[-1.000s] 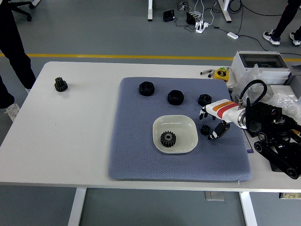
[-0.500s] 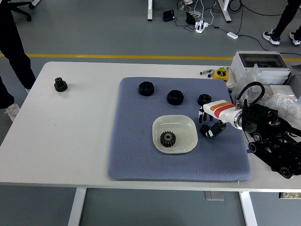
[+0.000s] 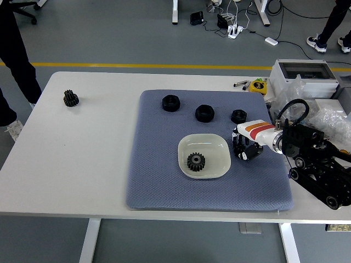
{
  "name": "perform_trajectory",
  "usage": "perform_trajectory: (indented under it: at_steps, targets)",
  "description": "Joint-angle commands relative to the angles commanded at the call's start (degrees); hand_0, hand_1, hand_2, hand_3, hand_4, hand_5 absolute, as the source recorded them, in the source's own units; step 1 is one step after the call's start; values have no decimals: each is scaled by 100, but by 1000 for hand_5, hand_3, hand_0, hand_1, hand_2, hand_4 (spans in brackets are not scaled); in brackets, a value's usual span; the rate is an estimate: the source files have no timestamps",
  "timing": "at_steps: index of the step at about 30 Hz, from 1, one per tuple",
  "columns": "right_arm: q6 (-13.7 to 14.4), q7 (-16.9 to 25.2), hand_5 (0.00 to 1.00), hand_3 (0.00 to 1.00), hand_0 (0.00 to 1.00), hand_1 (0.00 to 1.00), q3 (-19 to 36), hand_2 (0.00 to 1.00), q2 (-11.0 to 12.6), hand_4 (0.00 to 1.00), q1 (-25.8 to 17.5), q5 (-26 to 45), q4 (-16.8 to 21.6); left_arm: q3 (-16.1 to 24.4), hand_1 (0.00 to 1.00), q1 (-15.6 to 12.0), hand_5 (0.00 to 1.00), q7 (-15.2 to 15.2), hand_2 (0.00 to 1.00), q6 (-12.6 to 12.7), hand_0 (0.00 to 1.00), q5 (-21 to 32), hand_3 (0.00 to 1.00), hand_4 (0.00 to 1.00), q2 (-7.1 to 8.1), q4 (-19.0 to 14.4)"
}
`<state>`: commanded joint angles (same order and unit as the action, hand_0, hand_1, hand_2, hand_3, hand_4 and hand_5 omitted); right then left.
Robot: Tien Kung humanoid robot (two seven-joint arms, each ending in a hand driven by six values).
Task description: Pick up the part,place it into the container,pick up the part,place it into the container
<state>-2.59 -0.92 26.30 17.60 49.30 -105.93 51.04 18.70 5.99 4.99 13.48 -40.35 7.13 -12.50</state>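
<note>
The small gear sits on the mat just right of the bowl. My right hand has dropped and its fingers now curl around it, so I think lifting comes next.

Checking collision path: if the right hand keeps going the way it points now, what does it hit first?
The right hand points left, fingers closed around a small black part. Straight on, it would likely meet the white container's right rim first; its height above the rim is unclear.

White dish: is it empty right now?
No, one black gear lies inside the white dish on the blue mat.
</note>
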Motion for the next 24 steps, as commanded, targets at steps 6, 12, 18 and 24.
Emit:
perform_trajectory:
  at_steps: [6,12,18,24]
  targets:
    - [39,-4,51,454,217,373,2,422,5,904,-15,-1,60,-11,650,5,474,-5,610,6,647,31,550,585,-15,0]
    - [113,11,58,452,206,360,4,419,4,920,-32,-56,181,31,649,5,473,12,611,-6,647,-47,550,585,-25,-1]
    - [260,-26,50,455,197,354,238,416,85,926,-16,-306,522,14,646,-9,473,-2,611,2,645,-4,550,585,-23,5]
    - [253,-71,49,462,196,355,351,418,152,924,47,-428,813,16,645,-17,472,-7,611,2,647,1,550,585,-21,10]
